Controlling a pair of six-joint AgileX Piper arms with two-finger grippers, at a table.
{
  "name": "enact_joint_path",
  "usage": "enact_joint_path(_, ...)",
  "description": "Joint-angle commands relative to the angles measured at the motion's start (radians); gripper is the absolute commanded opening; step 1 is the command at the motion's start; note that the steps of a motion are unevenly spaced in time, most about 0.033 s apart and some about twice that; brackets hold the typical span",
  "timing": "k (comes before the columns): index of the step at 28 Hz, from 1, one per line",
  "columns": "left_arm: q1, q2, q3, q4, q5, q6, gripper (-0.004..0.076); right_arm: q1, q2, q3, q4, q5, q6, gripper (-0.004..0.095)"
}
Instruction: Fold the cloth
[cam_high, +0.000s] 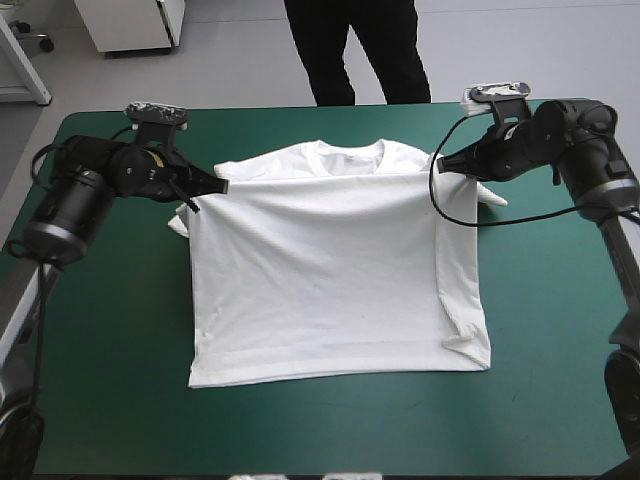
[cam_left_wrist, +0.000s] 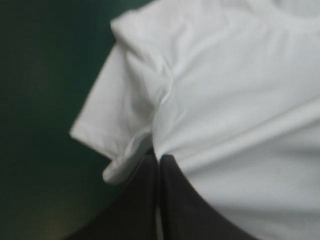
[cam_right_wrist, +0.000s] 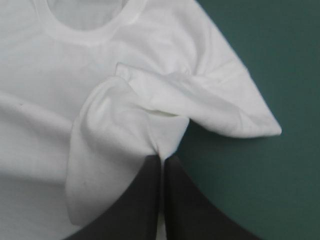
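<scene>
T-shirt (cam_high: 335, 290) is partly lifted mid-frame off the teal-green desk (cam_high: 100, 400), with the collar (cam_high: 350, 152) toward the top of the high view and the hem toward the bottom. Left claw (cam_high: 222, 186) is at the shirt's upper left. Its fingers are pressed together on a pinch of cloth where the sleeve (cam_high: 181, 222) on that side joins the body. Right claw (cam_high: 440, 163) mirrors it at upper right, pinching a gathered tuck beside the other sleeve (cam_high: 490, 195). A taut ridge runs across the chest between the two pinches. The lower right hem corner (cam_high: 465, 340) is curled over a bit; the rest sits smooth.

Progress, as I read it: early. The shirt is being lifted and both grasps are on, but no fold shows yet. The body is held partly up, with sleeves out to the sides. The whole fold sequence is left, probably starting by carrying the shoulders toward the hem, then halving into a bundle.
</scene>
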Motion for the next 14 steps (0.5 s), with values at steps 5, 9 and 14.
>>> enact_joint_path(5,0.0,-0.205,-0.151,0.007,-0.014,0.007,-0.0009,-0.001,-0.247,-0.046,-0.024,-0.036,0.006,-0.0017)
enact_joint_path(9,0.0,-0.281,-0.187,-0.005,0.002,0.007,-0.0009,-0.001,-0.343,-0.046,-0.024,-0.044,0.008,-0.0017)
enact_joint_path(14,0.0,-0.36,-0.194,-0.038,0.011,0.014,-0.0009,-0.001,-0.432,-0.046,-0.022,-0.044,0.018,-0.0017)
